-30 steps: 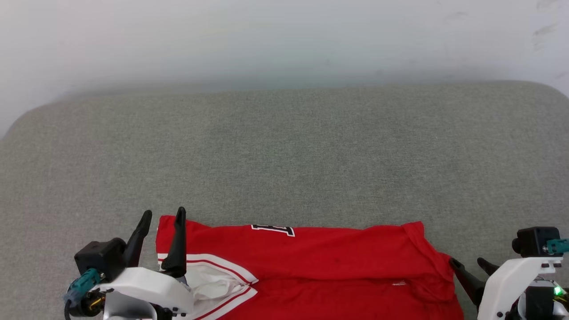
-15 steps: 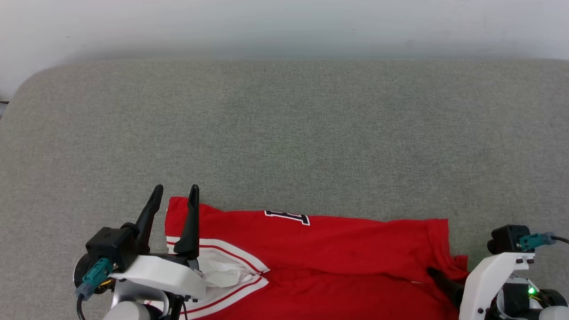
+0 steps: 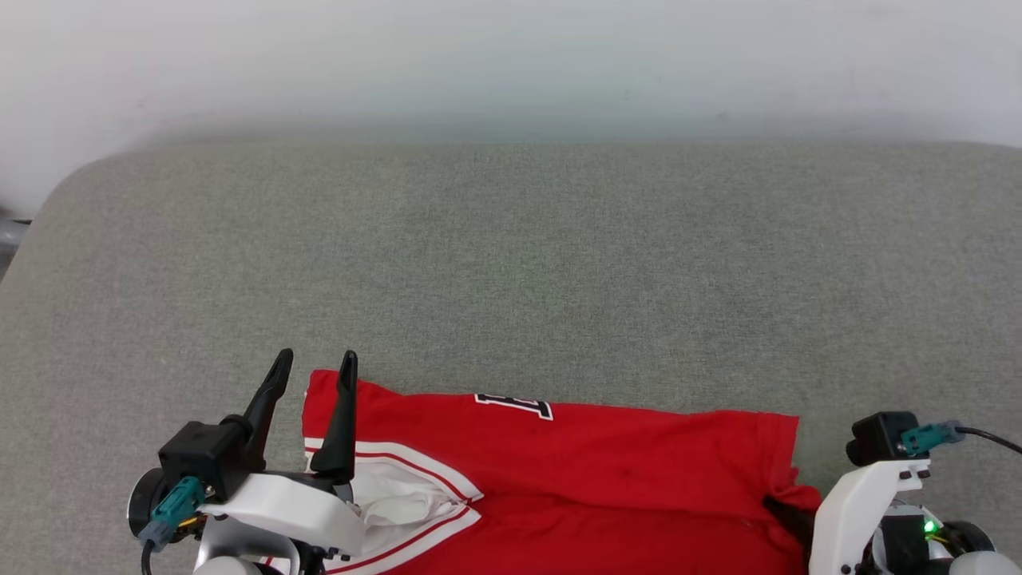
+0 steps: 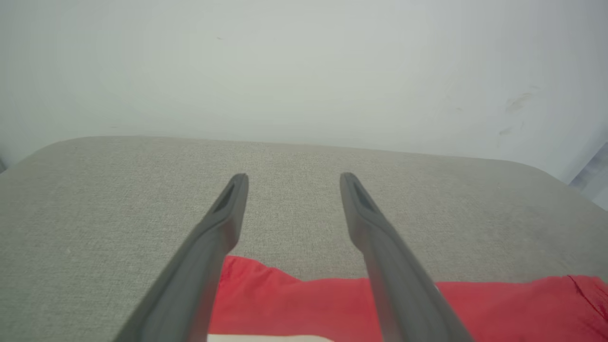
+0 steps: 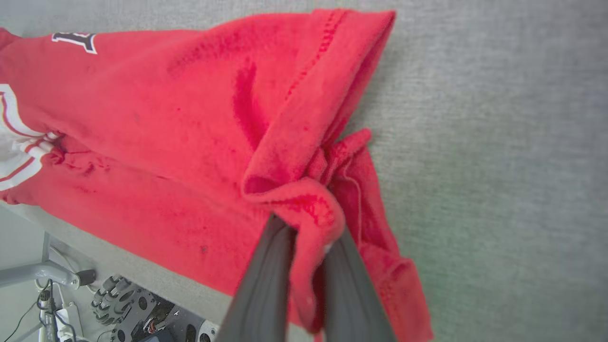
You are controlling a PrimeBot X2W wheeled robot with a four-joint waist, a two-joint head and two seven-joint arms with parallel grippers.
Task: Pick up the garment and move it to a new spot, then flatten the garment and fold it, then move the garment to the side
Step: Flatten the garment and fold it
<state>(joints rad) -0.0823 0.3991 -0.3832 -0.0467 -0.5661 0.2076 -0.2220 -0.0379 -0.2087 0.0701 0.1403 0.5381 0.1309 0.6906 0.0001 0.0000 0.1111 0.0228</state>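
The garment (image 3: 599, 471), a red jersey with a white, stripe-trimmed sleeve and part of a black number showing, lies folded along the near edge of the grey padded table (image 3: 511, 263). My left gripper (image 3: 317, 355) stands open over the garment's left corner beside the white sleeve; in the left wrist view the left gripper (image 4: 293, 176) points past the red cloth (image 4: 294, 304) with nothing between its fingers. At the right end, my right gripper (image 3: 778, 507) is shut on the hem. The right wrist view shows the right gripper (image 5: 306, 228) pinching a bunched fold of the garment (image 5: 166, 118).
A white wall (image 3: 511, 64) rises behind the table's far edge. Bare grey padding spreads beyond the garment and to both sides. Below the near table edge, the right wrist view shows my wheeled base (image 5: 118, 299) and cables on the floor.
My right gripper has moved onto the garment's right edge and shut on a fold of it. The left gripper stays open in place. The head camera has shifted.
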